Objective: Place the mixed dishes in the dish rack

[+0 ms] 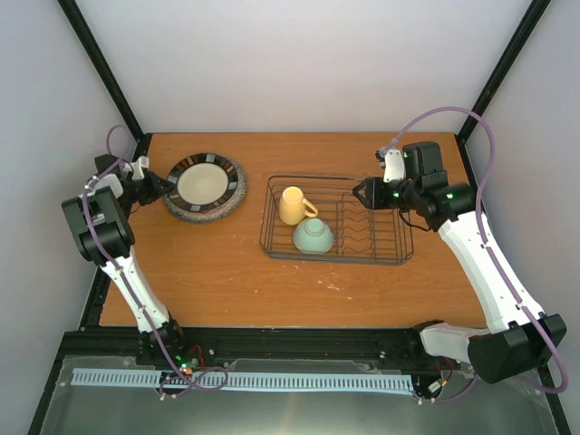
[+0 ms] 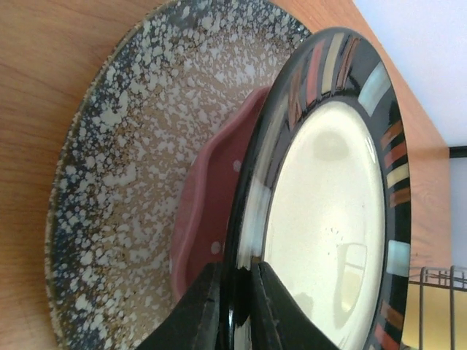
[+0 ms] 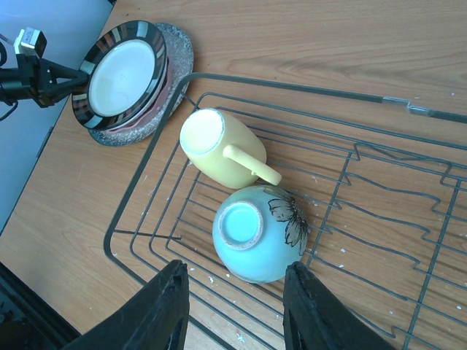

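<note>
One plate [image 2: 328, 219] pinched, left arm [image 1: 100, 227] bent low

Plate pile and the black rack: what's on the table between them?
Nothing. Only bare wooden table separates the plate stack from the dish rack, clearest in the top view.

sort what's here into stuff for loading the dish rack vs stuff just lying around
Part of the job:
- dish rack
- yellow mug and mint bowl, both already in the rack
- striped-rim plate, pinched at its rim by the left gripper
- pink plate and speckled plate, stacked under it

Just there:
- wooden table
- purple cables on the arms
- no loose clutter that I can see
</note>
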Motion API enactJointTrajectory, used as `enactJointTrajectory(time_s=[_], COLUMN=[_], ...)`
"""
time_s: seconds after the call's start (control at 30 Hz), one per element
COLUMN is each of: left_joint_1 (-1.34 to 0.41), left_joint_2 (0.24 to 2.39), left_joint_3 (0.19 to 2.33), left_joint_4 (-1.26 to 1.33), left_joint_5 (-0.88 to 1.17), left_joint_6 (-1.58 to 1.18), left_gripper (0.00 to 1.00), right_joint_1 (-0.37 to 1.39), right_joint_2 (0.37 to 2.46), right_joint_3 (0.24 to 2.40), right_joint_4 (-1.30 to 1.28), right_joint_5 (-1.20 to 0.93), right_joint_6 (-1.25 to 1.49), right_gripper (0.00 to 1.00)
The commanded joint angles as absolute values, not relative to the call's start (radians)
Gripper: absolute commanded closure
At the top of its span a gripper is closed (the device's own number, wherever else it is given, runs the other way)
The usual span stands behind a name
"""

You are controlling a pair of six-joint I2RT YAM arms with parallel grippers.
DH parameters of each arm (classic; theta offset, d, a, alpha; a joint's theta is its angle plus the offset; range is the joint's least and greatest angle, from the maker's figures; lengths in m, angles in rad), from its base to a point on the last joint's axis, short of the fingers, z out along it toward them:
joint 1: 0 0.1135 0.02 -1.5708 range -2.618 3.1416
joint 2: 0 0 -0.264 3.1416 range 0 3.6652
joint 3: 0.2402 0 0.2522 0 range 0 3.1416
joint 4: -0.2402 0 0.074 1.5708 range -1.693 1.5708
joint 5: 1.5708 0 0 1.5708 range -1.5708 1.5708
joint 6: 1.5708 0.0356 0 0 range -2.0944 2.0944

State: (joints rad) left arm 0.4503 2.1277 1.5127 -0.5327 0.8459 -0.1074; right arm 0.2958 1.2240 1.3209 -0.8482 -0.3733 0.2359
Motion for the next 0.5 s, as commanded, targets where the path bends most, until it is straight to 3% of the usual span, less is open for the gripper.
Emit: enactJointTrajectory(time_s=[0.0,0.07,0.47], left_joint_1=[0.436,0.436,0.436], left_joint_2=[2.154,2.151,2.037], left_joint_3=[1.563,1.562,1.565], left_joint_4=[-0.552,-0.557,-0.576], left_joint_5=[0.863,0.862,0.844], left_joint_6=[-0.082,-0.078,-0.067], left_gripper=[0.93,0.99,1.0], right_joint_1=[0.288,0.288,0.288], right_joint_2=[1.224,1.225,1.241], right_joint_3=[1.332,1.331,1.324], right_joint_4=[-0.84,-0.839,-0.826], right_joint_5=[-0.37,-0.37,-0.392], right_joint_6=[0.24,0.239,0.241], right_gripper=[0.63,0.63,0.63])
